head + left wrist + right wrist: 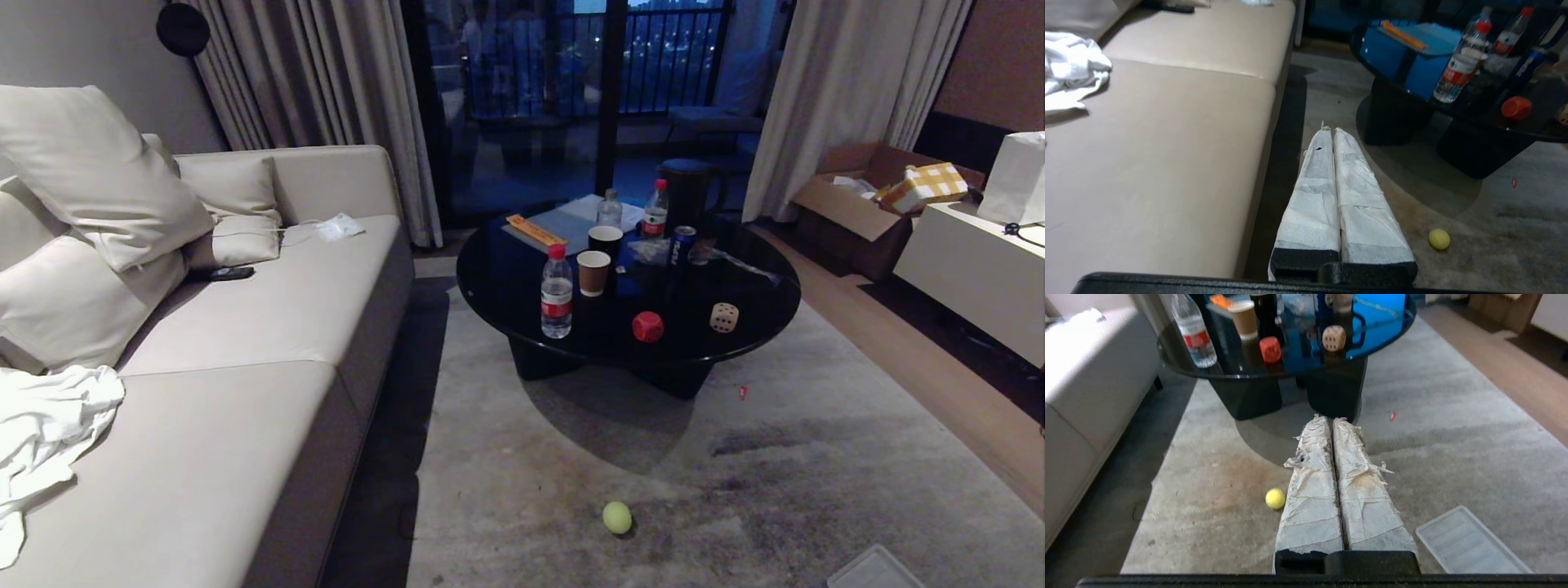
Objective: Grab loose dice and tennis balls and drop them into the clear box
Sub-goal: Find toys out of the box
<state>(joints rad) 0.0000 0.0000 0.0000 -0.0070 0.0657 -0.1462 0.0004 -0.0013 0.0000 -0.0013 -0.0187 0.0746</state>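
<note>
1. No toy has been picked up so far. This looks like the very start of the job: the robot is looking over the room.
2. The left claw [1329, 130] is clenched with nothing in it. It hangs over the rug next to the sofa [269, 408].
3. The right claw [1329, 418] is clenched and empty too. It hangs over the rug [735, 465] in front of the round black table [506, 286].
4. The tennis ball [617, 517] lies on the rug, away from the table and near the robot.
5. The red die [647, 326] and the beige die [724, 318] sit on the table near its front edge, a little apart from each other.
6. The clear box [1470, 543] sits on the rug near the robot, on its right side. Nothing can be seen in it.
7. I think the ball is the easy first pick, since it is close to the box. A claw would have to open, go down over the ball and squeeze it. The robot may have to lean down or roll closer first.
8. The water bottle [557, 291] near the dice has a red label, but its words are too small to read. The blue can [682, 245] has white letters that I cannot make out.
</note>
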